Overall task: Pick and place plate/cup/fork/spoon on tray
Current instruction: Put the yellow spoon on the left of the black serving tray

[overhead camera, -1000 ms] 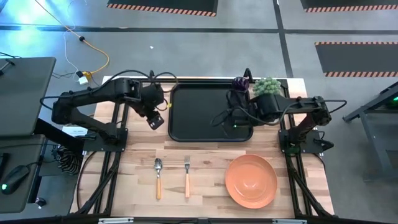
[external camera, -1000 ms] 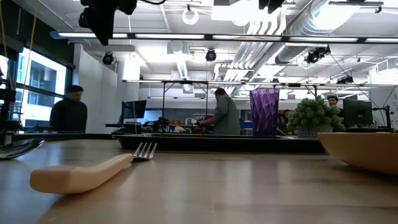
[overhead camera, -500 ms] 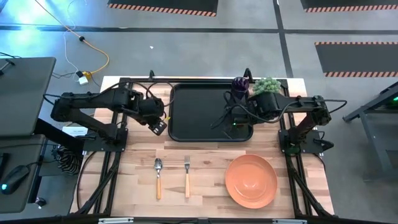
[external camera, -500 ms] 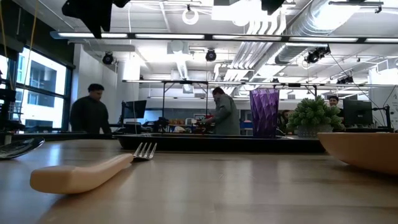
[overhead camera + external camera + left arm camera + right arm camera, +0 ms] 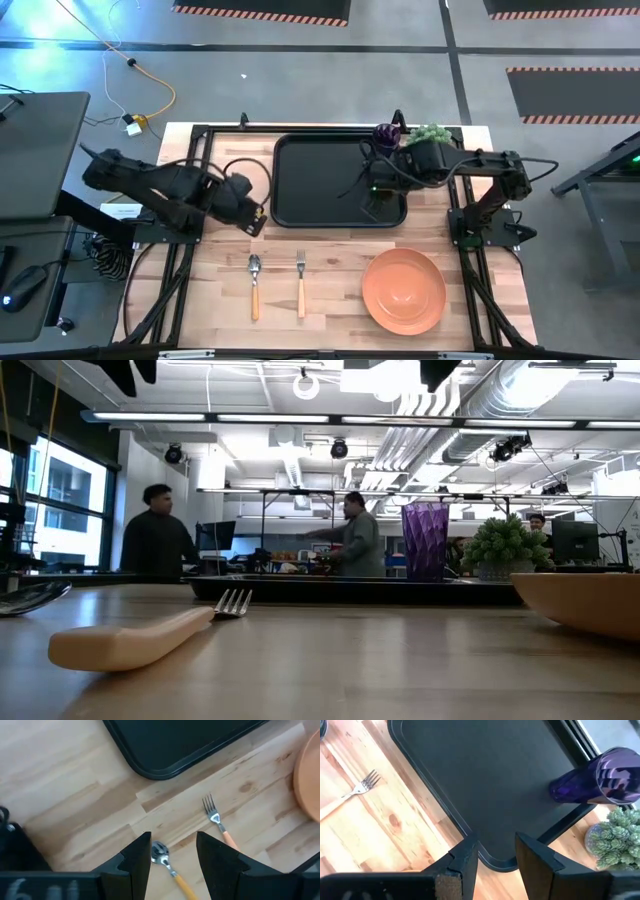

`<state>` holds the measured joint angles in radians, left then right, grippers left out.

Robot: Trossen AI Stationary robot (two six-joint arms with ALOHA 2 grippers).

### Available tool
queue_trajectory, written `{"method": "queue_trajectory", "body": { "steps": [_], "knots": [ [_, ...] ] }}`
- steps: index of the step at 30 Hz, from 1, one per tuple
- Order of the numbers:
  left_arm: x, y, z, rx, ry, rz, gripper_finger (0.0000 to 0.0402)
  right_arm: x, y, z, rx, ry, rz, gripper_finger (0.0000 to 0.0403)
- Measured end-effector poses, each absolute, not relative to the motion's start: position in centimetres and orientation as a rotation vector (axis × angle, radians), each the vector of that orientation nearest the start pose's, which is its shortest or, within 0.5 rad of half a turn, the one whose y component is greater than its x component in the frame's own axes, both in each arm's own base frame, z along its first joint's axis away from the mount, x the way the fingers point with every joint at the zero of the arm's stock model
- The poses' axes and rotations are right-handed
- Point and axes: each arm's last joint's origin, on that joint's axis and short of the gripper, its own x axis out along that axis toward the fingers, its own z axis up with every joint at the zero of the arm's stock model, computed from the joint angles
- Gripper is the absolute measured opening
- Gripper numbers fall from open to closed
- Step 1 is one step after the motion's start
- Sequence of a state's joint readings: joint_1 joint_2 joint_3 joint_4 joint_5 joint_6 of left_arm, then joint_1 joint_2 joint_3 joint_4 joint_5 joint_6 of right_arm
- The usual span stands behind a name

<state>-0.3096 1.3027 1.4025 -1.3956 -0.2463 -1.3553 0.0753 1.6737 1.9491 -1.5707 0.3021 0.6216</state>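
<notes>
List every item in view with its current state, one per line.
tray: on the table, holds only the cup
cup: upright, in a tray corner
plate: flat on the table, off the tray
fork: lying on the table
spoon: lying beside the fork
left pincer: open, above the spoon
right pincer: open, empty, over the tray

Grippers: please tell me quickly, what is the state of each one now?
Left gripper: open, holding nothing, above the spoon.
Right gripper: open, holding nothing, over the tray.
</notes>
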Motion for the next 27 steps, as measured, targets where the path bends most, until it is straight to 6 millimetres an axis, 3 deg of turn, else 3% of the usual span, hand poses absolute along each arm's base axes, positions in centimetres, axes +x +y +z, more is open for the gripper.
{"method": "queue_trajectory", "body": {
  "steps": [10,27],
  "knots": [
    [21.1,-9.7,33.5,-0.916,1.006,0.853,0.0147,29.0,-0.7,40.2,0.311,1.157,-0.586,0.0122],
    [23.1,-16.4,27.9,-0.975,1.004,1.079,0.0147,28.9,-1.1,40.3,0.252,1.162,-0.549,0.0122]
  ]
}}
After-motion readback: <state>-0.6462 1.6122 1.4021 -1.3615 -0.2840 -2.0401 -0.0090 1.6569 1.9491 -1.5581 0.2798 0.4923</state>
